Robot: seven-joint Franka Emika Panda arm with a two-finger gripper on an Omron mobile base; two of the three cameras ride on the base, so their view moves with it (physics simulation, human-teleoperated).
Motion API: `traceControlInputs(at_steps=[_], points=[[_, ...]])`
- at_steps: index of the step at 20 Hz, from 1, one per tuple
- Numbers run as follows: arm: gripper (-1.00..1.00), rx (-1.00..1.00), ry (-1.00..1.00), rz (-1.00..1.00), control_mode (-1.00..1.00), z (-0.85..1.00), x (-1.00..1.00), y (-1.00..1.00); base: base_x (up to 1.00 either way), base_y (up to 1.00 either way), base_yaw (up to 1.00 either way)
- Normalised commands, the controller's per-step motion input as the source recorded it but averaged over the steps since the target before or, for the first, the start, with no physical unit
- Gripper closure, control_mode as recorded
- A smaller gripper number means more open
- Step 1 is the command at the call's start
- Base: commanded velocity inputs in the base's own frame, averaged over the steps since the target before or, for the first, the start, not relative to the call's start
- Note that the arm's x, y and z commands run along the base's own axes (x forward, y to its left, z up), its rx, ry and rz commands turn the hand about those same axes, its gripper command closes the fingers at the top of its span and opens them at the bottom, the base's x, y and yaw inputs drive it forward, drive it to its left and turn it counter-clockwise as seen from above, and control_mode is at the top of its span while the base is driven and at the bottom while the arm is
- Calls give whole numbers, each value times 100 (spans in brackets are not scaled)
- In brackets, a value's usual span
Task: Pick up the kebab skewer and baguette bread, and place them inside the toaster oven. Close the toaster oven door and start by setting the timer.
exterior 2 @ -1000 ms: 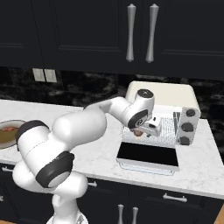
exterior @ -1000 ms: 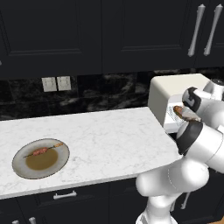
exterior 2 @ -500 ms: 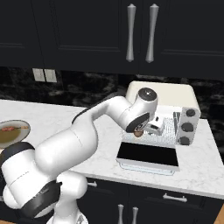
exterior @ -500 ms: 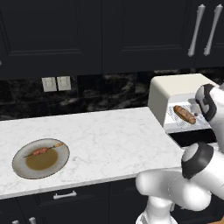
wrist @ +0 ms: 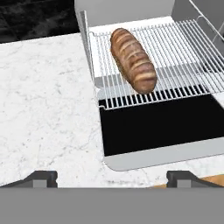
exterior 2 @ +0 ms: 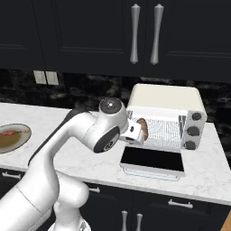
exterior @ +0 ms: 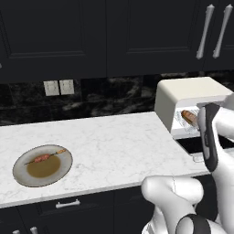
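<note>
Risking a snag first: swinging away from the oven (exterior 2: 164, 118) toward the plate (exterior: 18, 170) with the door (wrist: 162, 131) lying flat and open, and clipping its front edge or the rack (wrist: 175, 48) if the arm drops low in passing. Also risking a poor pinch on the skewer (exterior: 45, 158), being thin and lying flat on the plate, far left of the oven; coming down off-centre would be tipping it or pushing it along the plate rather than lifting it. Later, sliding the skewer in beside the baguette (wrist: 132, 59) and nudging the loaf, or catching the stick between rack wires.

Gripper (wrist: 111, 178) hovering just outside the oven, in front of the open door, fingers (wrist: 41, 178) spread wide and holding nothing.

Oven holding the baguette, lying on the rack toward its left side, lengthwise front to back, its near end close to the rack's front edge. Rest of the rack bare. Door down on the counter (wrist: 48, 100) in front of the oven.

Plate holding the skewer across its upper half, over a brownish patch in the middle.

Skewer remaining to fetch; door and timer not yet done.
</note>
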Motion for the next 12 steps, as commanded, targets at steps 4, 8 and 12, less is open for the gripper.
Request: traceControlInputs(at_steps=[4,8,12], points=[[-100,-34,-5,26,-100,24,-53,100,0,0,0],[-100,-33,-5,39,-100,15,-34,100,0,0,0],[-100,-29,0,44,-100,18,-14,100,0,0,0]])
